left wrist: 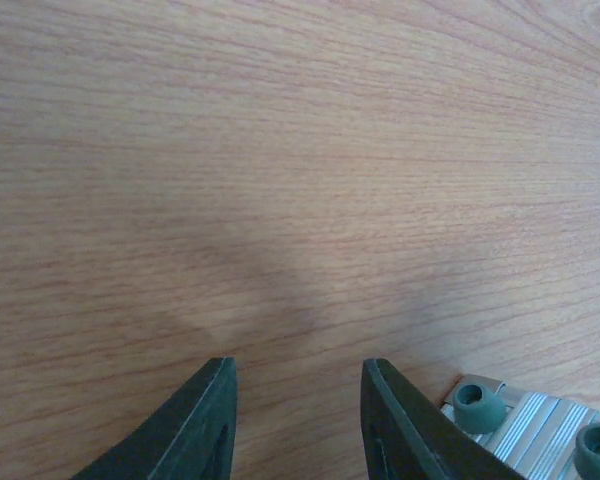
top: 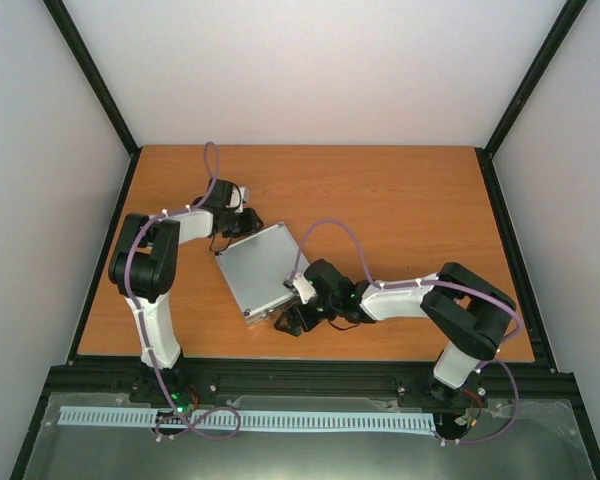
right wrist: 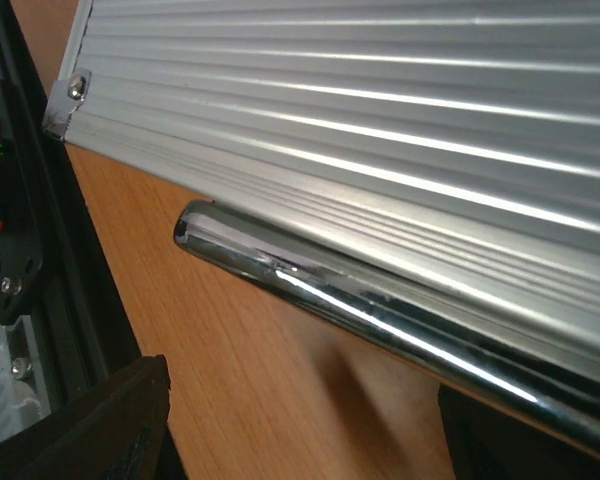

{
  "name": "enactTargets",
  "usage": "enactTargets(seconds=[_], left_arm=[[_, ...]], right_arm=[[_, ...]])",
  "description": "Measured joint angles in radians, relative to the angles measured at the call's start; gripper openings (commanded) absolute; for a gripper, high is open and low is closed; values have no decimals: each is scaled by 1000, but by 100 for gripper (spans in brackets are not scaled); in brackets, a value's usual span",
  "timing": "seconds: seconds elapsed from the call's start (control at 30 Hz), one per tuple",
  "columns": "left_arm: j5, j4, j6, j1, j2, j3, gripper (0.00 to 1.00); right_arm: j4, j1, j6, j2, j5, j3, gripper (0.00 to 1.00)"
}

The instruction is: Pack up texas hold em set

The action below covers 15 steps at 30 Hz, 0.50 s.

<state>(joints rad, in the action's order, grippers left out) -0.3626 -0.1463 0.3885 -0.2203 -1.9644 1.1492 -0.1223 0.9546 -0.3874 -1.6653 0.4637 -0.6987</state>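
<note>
The texas hold em set shows as a closed silver ribbed case [top: 258, 265], lying turned at an angle in the middle of the wooden table. My left gripper [top: 242, 225] sits at the case's far corner; in the left wrist view it [left wrist: 296, 363] is open over bare wood, with the case corner [left wrist: 540, 425] and its green rubber feet [left wrist: 477, 402] just to the right. My right gripper [top: 292, 318] is at the case's near edge. In the right wrist view it [right wrist: 300, 385] stands open, low by the table, just before the chrome handle [right wrist: 360, 300] on the case's side [right wrist: 380, 90].
The black frame rail [top: 310, 375] runs along the table's near edge, close to my right gripper, and shows as a black bar [right wrist: 20, 250] in the right wrist view. White walls enclose the table on three sides.
</note>
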Motion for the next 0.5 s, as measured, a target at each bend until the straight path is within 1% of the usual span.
enactTargets(seconds=[0.23, 0.5], left_arm=[[-8, 15, 0, 0, 0, -8, 36], [-6, 37, 0, 1, 8, -24, 35]], right_arm=[[-77, 10, -79, -18, 75, 2, 76], [-197, 15, -166, -18, 100, 33, 76]])
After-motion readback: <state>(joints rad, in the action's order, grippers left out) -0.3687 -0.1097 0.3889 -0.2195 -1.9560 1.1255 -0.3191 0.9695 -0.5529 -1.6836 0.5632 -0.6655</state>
